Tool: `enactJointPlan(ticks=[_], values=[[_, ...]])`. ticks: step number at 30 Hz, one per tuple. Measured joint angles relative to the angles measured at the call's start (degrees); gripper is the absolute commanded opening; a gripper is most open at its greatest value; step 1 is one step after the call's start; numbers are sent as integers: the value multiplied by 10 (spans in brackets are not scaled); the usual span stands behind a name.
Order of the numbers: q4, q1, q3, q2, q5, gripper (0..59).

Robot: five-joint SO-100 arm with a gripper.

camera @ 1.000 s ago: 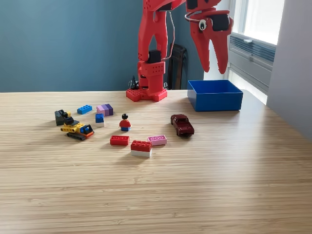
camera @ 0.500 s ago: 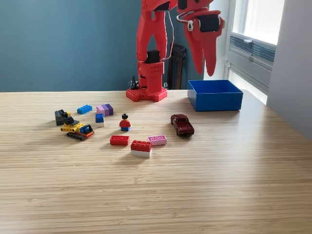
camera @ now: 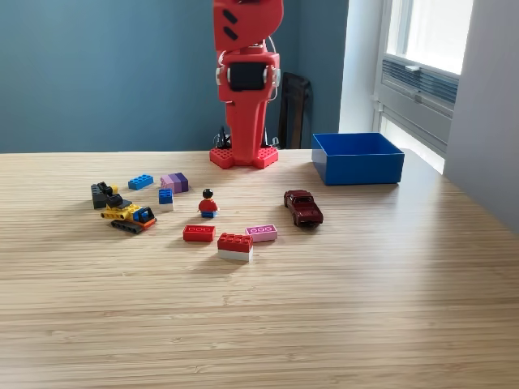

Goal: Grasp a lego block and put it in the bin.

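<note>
Presently the red gripper [camera: 246, 154] hangs pointing down before the arm's base, jaw state indeterminate and nothing visibly held. Approach step judged: lego blocks lie untouched, red block [camera: 199, 233] nearest; blue bin [camera: 358, 157] stands at the exterior view's right.

Bright, even daylight from window [camera: 426, 40] at exterior view's right. Window panes overexposed, washed to white. Soft, short shadows under lego blocks [camera: 234, 245] and toy car [camera: 303, 207], falling toward exterior view's left. Mild sheen on wooden table [camera: 324, 308] near bin [camera: 357, 158]. Focus sharp across tabletop; teal wall [camera: 105, 73] smooth, slightly darker toward left. No motion blur, no visible edge distortion.
</note>
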Motion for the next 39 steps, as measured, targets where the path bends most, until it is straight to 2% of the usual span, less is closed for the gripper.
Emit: enactJointPlan(ticks=[7, 14, 17, 20, 23, 28, 39], values=[[0, 102, 25, 0, 47, 199], [-1, 171, 71, 1, 96, 146], [-18, 189, 95, 2, 113, 172], [-47, 218, 152, 8, 121, 217], [-76, 247, 206, 9, 121, 254], [-120, 291, 281, 9, 93, 260], [-165, 343, 321, 9, 51, 263]])
